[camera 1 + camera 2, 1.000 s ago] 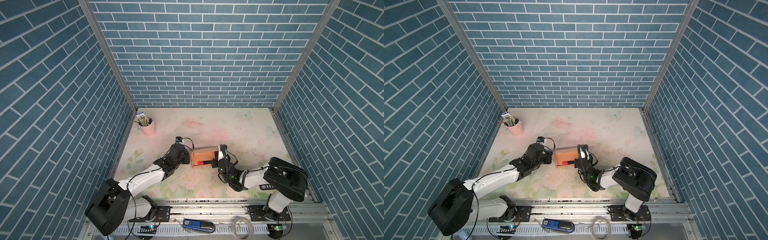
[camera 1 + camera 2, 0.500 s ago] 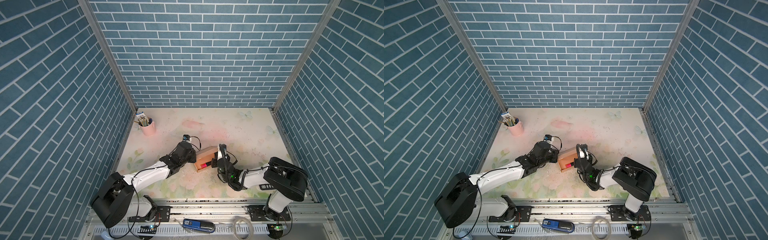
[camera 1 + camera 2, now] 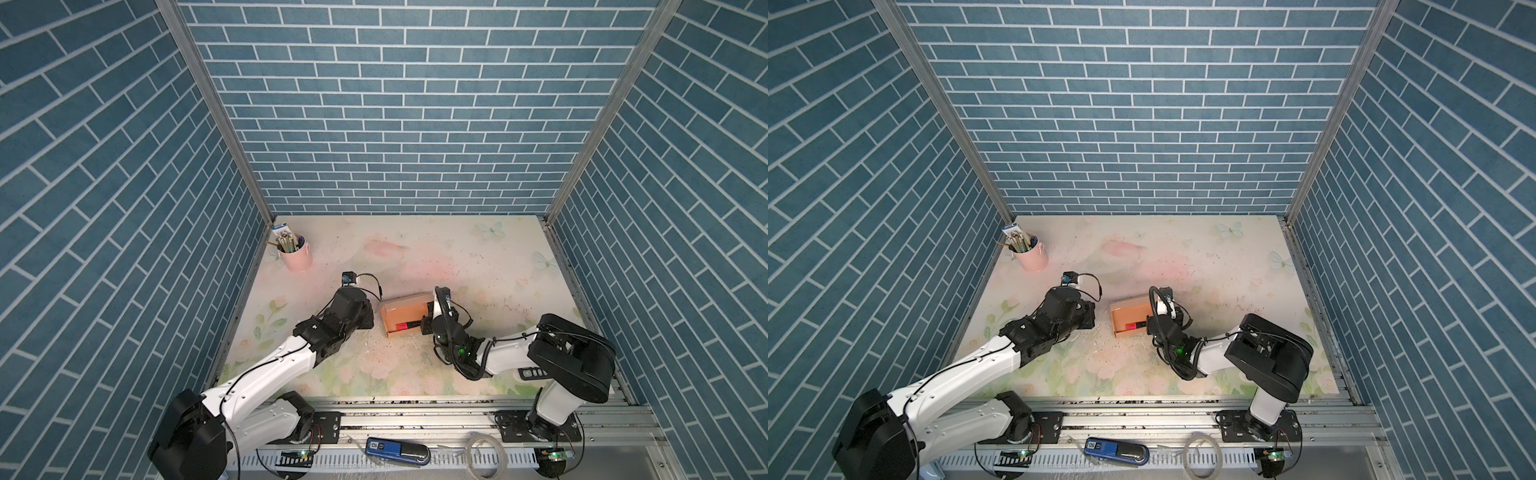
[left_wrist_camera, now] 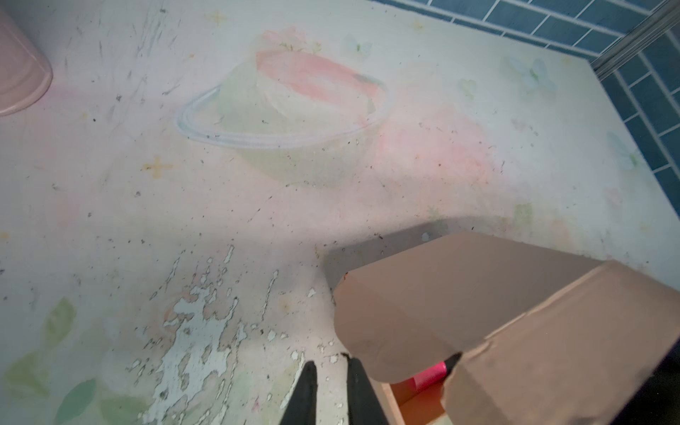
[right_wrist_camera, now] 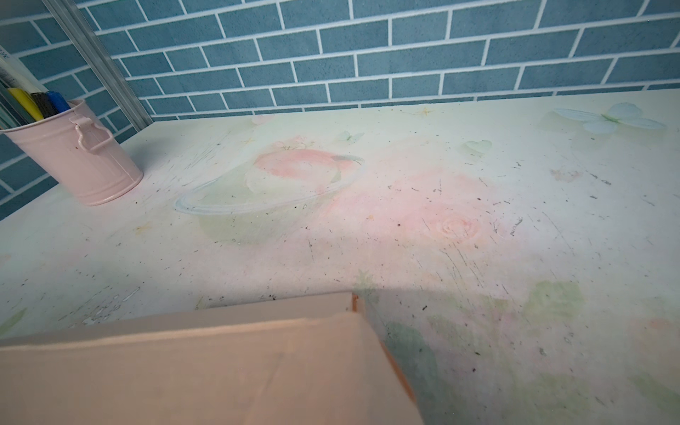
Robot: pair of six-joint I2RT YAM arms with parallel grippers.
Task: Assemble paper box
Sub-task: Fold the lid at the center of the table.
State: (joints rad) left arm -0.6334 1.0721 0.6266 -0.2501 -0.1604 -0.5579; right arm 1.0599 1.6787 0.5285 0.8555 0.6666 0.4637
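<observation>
The peach-orange paper box [image 3: 405,311] [image 3: 1128,313] lies folded in the middle of the table, its left end open. A rounded flap [image 4: 386,320] hangs over that opening. Something pink and black [image 4: 428,375] shows inside. My left gripper [image 3: 370,319] [image 4: 329,364] stands just left of the box, apart from it. Its fingers show a narrow gap with nothing in it. My right gripper [image 3: 427,322] [image 3: 1148,326] sits at the box's right end. The cardboard [image 5: 202,368] covers its fingers, which look shut on that end.
A pink cup [image 3: 296,257] [image 5: 81,158] of pens stands at the back left near the wall. The table's print is flaked [image 4: 195,331] beside my left fingers. A blue device [image 3: 395,446] lies on the front rail. Brick walls close in three sides.
My left gripper pressed in against the box's left end, which swung it askew, then drew back to the left. The box has turned back nearly square. The right arm has stayed put.
</observation>
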